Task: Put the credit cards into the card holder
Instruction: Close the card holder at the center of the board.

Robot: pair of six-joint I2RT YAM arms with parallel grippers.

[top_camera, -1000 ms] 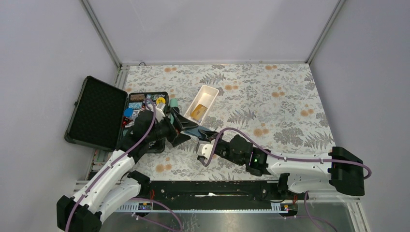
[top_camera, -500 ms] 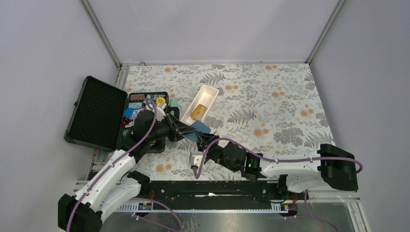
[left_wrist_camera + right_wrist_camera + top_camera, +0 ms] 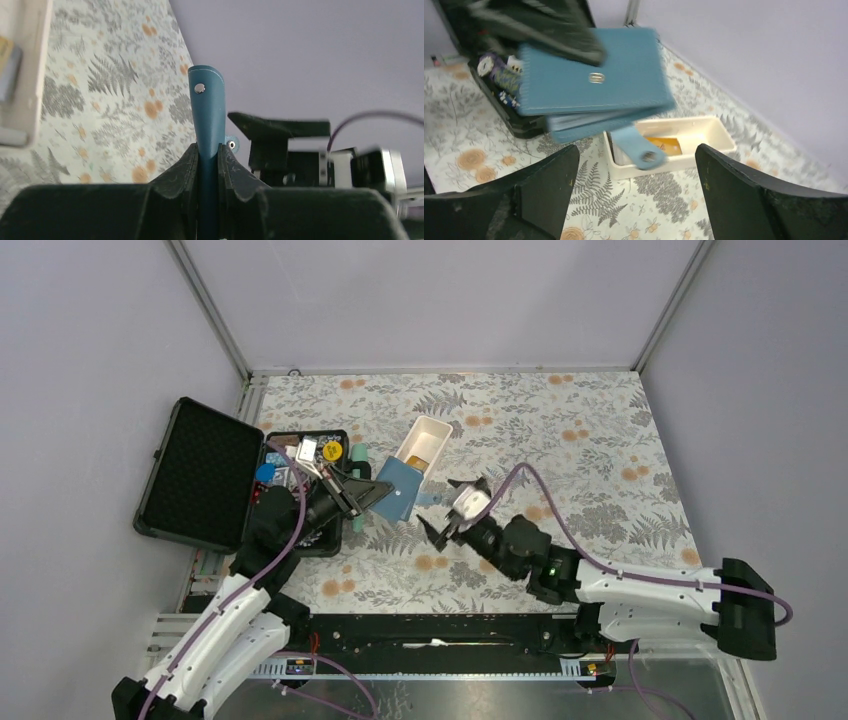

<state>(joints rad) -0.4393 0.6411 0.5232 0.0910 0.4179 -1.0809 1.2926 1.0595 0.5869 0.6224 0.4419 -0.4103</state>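
We grip card holder [image 3: 392,492] clamped in left jaws. Right jaws wide, empty; gold card [image 3: 420,456] in tray [image 3: 435,423] lies just far-left of them, right arm nearer.

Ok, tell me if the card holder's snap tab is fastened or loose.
Loose: the snap tab hangs free below the card holder, unsnapped.

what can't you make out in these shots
- Wallet contents: edge-on in the left wrist view, pinched by the left gripper; blurred in the right wrist view.
- Gold card: partly behind the tab, right wrist view.
- A second card: grey, beside the gold one; from above the wallet covers the tray's near end.
- Case trinkets: too small from above.
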